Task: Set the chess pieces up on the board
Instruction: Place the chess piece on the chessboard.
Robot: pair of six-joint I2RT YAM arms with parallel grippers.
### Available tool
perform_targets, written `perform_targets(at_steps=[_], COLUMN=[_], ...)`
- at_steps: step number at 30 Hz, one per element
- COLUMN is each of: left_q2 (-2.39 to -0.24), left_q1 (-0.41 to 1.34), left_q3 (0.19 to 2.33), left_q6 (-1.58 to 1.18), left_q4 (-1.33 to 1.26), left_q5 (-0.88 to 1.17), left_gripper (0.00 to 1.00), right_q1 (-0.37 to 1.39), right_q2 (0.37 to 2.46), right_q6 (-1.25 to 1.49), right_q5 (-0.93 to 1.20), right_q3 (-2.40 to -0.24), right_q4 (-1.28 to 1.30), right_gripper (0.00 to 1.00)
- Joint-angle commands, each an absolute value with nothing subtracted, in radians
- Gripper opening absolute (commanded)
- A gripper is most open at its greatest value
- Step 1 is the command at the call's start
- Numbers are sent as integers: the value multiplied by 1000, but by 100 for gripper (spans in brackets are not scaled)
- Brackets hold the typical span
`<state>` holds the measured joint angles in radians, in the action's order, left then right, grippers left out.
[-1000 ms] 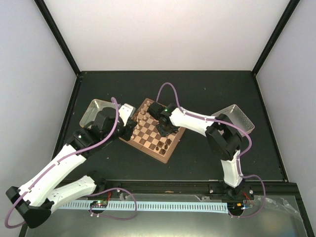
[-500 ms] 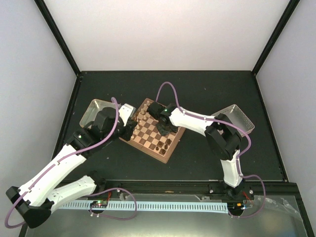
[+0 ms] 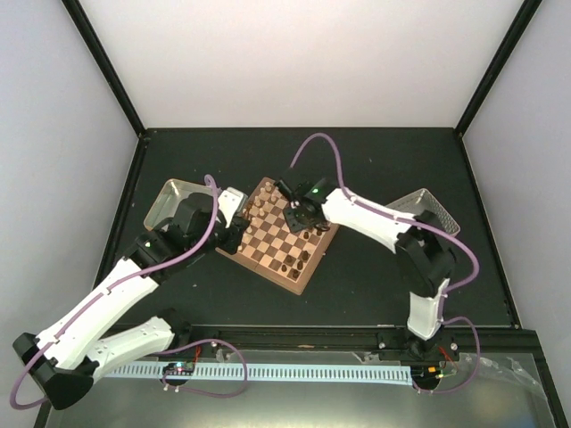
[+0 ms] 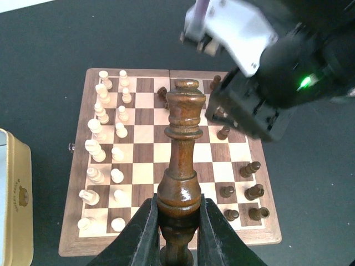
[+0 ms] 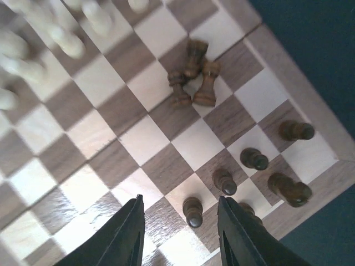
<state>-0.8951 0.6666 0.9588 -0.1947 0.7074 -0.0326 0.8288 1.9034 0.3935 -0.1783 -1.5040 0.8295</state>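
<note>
Two metal trays (image 3: 169,196) sit on the matte black worktop (image 3: 375,160), one just left of the left pincer (image 4: 178,208), one well right of the right pincer (image 5: 180,208). Plain white walls (image 3: 294,53) all round.

The board (image 4: 152,152) is small, brown and cream checks with a tan rim. It lies straight ahead of the left pincer, which is clamped on a tall dark piece (image 4: 186,127), upright. Pale chessmen (image 4: 102,141) fill two rows off to its left.

Right pincer hangs over the board, fingers apart, nothing between. Three dark chessmen (image 5: 194,77) lean together just ahead of it.

The held piece's base is buried between the fingers, and the right arm blocks the board's far corner.
</note>
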Motion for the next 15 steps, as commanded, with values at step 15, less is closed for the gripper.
perform_targets(at_steps=[15], left_q2=[-1049], left_q1=[661], left_q3=[1005], left_q6=[-137], left_q4=[547], left_q5=[466], left_gripper=[13], right_q1=[649], right_q2=[1261], right_q6=[496], right_q5=[617], right_q3=[-1056], right_q4=[274], right_gripper=[60])
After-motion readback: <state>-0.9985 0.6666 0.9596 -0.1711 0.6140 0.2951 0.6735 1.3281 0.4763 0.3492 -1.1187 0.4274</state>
